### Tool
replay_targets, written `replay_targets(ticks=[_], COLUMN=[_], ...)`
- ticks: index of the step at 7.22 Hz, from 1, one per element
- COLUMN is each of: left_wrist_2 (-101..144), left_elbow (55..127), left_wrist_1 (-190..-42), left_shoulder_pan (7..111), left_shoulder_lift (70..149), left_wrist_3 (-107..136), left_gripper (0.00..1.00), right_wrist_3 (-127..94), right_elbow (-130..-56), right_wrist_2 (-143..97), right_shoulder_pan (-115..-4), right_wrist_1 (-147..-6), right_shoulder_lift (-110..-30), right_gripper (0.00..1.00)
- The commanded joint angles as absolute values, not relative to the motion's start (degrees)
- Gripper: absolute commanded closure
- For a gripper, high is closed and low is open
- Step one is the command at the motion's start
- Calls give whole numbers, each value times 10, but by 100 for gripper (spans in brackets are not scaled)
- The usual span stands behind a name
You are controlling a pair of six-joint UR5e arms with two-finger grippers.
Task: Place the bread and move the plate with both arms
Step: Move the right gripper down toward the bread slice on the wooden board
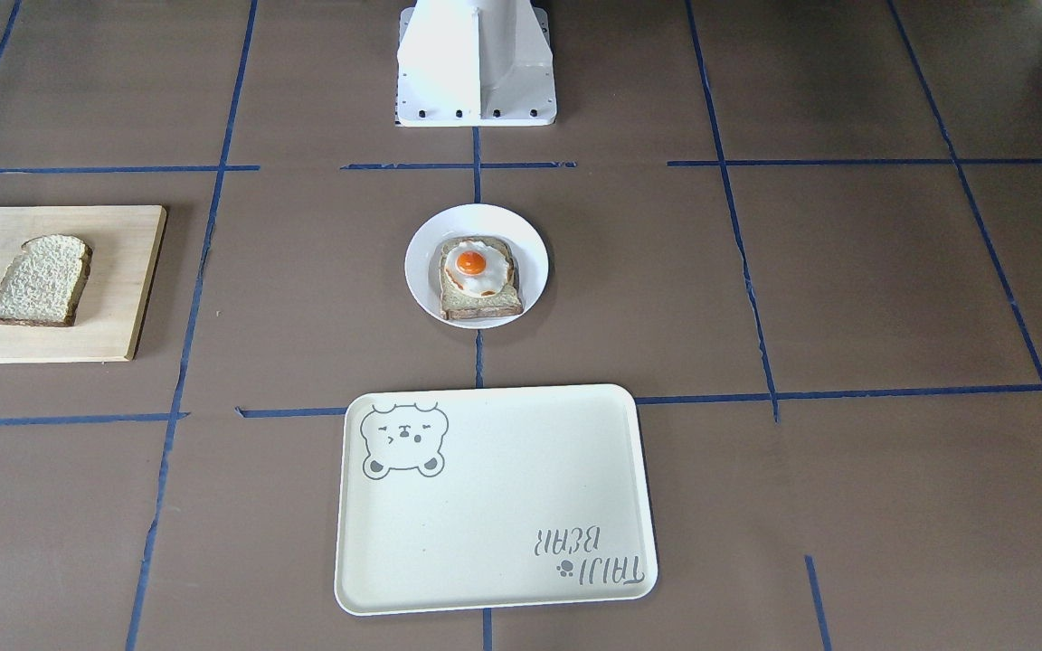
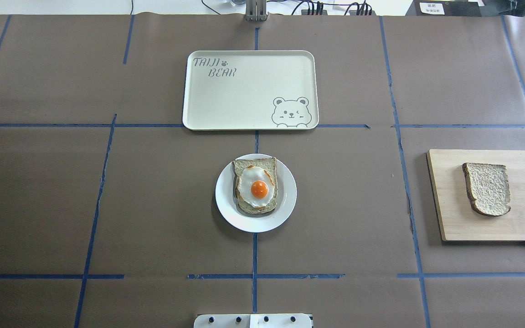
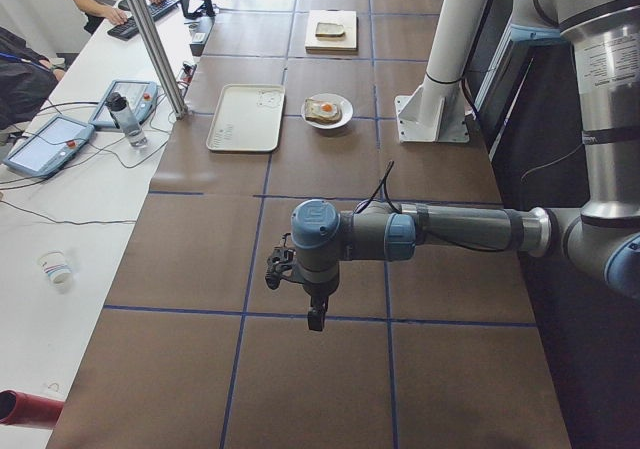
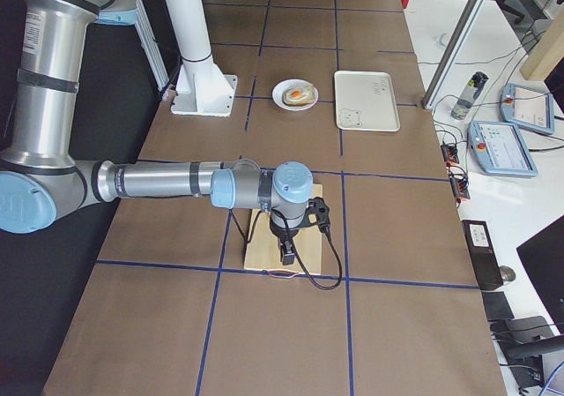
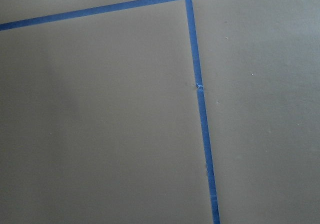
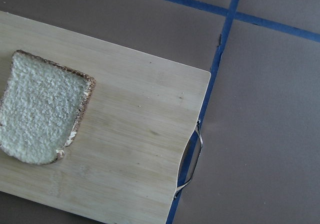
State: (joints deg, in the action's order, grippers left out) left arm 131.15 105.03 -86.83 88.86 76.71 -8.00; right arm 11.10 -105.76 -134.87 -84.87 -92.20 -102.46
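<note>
Pale grey-brown bread slice [image 6: 42, 109] with a thin brown crust lying flat on a light wooden cutting board [image 6: 135, 149]

The slice sits toward the board's left part, its left side reaching the frame's edge, well apart from the thin metal wire handle [image 6: 194, 156] fixed to the board's right end. The board rests on the brown paper-covered tabletop [image 6: 265, 134]. Two blue tape lines [image 6: 220, 49] cross at upper right; one runs down beneath the handle.

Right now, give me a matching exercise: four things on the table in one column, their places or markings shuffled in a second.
1 bread
2 plate
3 fried egg
4 tray

A on the toasted slice
B on the wooden board
C printed with a bear drawing
D under the toasted slice

Pairs: 1-B, 2-D, 3-A, 4-C.
</note>
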Motion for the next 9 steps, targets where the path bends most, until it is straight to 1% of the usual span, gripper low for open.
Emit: replay_targets(ticks=[1,3,4,7,8,9], left_wrist_2=[1311,1311,1311,1311,1317,1318], left_elbow=[1050,1050,1050,1051,1053,1055], left_wrist_1=[-870,-870,-871,-871,-875,-886], left_shoulder_pan=[887,886,885,884,885,885], left_shoulder_lift=[767,768,767,767,772,777], left_wrist_3=[-81,-80,-80,-75,-74,-74], left_gripper=[0,0,0,0,0,0], right_wrist_3=[109,96,38,-271,-326,-363], right_elbow=[-1056,-1055,-1056,-1045,-1026,-988], right_wrist_2=[-1350,-1381,-1408,-1396,-1396,-1396], right_shoulder_pan=[-848,-830,-802,-723,-711,-701], right_wrist_1=[-905,-904,-882,-652,-594,-527], right_shoulder_lift=[-1025,-1024,-1023,-1033,-1039,-1041], right_gripper=[0,0,0,0,0,1])
